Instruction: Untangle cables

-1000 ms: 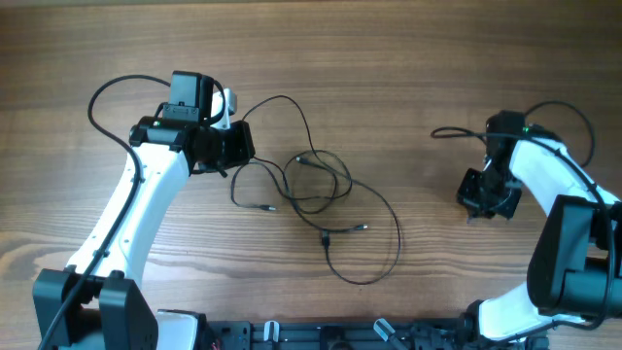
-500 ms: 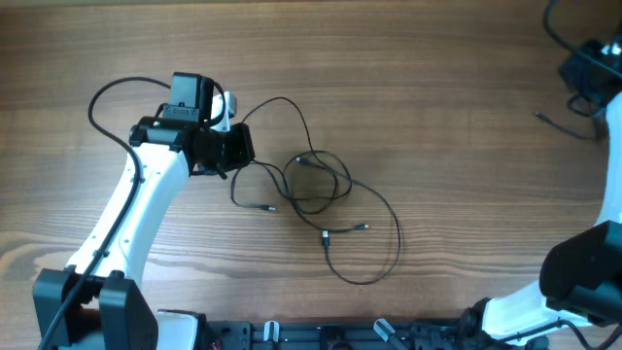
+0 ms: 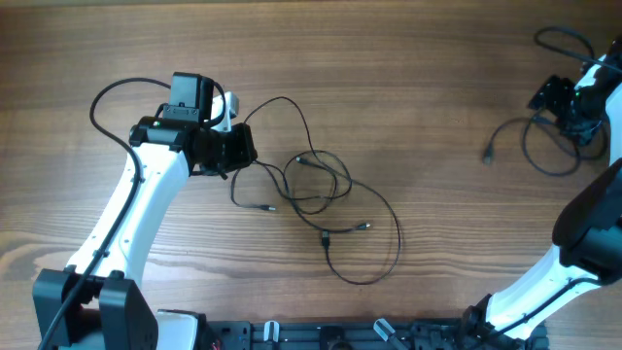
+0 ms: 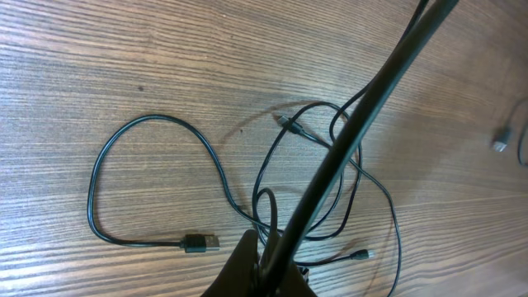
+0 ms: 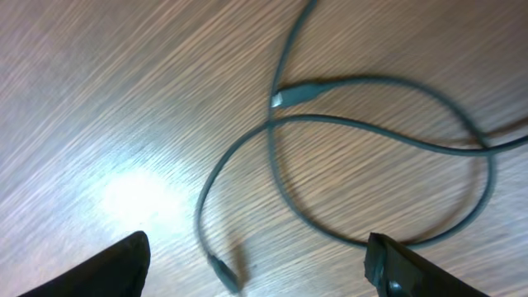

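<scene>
A bunch of thin black cables (image 3: 321,190) lies tangled in loose loops at the table's middle. My left gripper (image 3: 238,148) sits at the bunch's left edge. In the left wrist view the left gripper (image 4: 268,268) is shut on one cable (image 4: 363,107), which runs taut up and to the right. A loop ending in a silvery plug (image 4: 200,242) lies to its left. At the far right a separate cable (image 3: 530,146) lies loose on the wood. My right gripper (image 3: 556,97) hovers above it, open. In the right wrist view the right gripper (image 5: 260,272) holds nothing, with that cable (image 5: 371,132) and its plug (image 5: 289,95) below.
The wooden table (image 3: 428,68) runs across the whole overhead view. The left arm's own thick black wire (image 3: 107,97) arcs out at the far left. A dark rail (image 3: 321,335) with fittings lines the front edge.
My right arm swung from mid-right to the far back right, and its gripper opened. The cable it carried now lies loose on the table there. The left arm has not moved.
</scene>
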Controlling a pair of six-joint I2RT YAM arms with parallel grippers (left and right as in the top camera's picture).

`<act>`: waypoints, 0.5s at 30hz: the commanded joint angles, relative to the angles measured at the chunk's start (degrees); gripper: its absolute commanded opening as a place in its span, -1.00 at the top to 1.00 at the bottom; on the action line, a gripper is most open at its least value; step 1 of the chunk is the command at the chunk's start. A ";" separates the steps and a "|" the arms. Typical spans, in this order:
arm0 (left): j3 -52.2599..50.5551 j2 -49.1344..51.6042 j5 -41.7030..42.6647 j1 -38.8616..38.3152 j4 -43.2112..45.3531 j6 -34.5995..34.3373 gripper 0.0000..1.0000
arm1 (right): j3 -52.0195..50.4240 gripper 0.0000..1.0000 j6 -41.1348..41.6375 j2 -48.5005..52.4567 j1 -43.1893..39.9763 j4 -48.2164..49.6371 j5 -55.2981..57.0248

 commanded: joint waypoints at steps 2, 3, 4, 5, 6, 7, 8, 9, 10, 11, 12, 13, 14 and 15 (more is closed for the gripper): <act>0.04 0.11 0.96 -0.11 -0.04 0.07 0.92 | -0.17 -0.72 -1.38 0.96 0.15 -4.13 -3.28; 0.04 0.11 0.96 -0.11 -0.02 0.07 0.92 | -0.17 -0.72 -1.36 0.96 0.15 -5.49 -3.28; 0.04 0.11 0.96 -0.11 0.00 0.07 0.92 | -0.17 -0.72 -1.33 0.96 0.20 -7.26 -3.34; 0.04 0.11 0.96 -0.11 0.17 0.07 0.92 | -0.17 -0.72 -1.42 0.96 0.33 -9.01 -5.18; 0.04 0.11 0.96 -0.11 0.72 0.07 0.92 | -0.17 -0.74 -1.62 0.96 0.59 -10.27 -7.21; 0.04 0.11 1.14 -0.13 2.49 0.07 0.92 | -0.17 -0.75 -4.66 0.96 1.73 -12.44 -10.82; 0.04 0.11 2.21 -0.44 4.55 0.07 0.92 | -0.17 -0.75 -5.88 0.96 2.78 -13.31 -12.15; 0.04 0.11 5.07 -1.31 8.11 0.07 0.92 | -0.17 -0.76 -7.67 0.96 4.90 -14.60 -12.52; 0.04 0.11 7.48 -2.14 10.80 0.07 0.92 | -0.17 -0.77 -8.57 0.96 6.19 -15.21 -12.48; 0.04 0.11 11.06 -3.65 15.13 0.07 0.92 | -0.17 -0.78 -9.33 0.96 8.98 -15.91 -12.46; 0.04 0.11 15.34 -6.51 22.21 0.09 0.92 | -0.17 -0.80 -9.66 0.96 11.02 -16.00 -12.57; 0.04 0.11 17.00 -10.01 29.05 0.11 0.92 | -0.17 -0.83 -9.73 0.96 13.73 -15.85 -13.20; 0.04 0.11 16.94 -12.90 32.54 0.57 0.83 | -0.17 -0.85 -9.70 0.96 15.93 -15.78 -13.55; 0.04 0.11 16.57 -14.67 33.75 0.57 0.49 | -0.17 -0.85 -9.73 0.96 16.94 -15.80 -13.55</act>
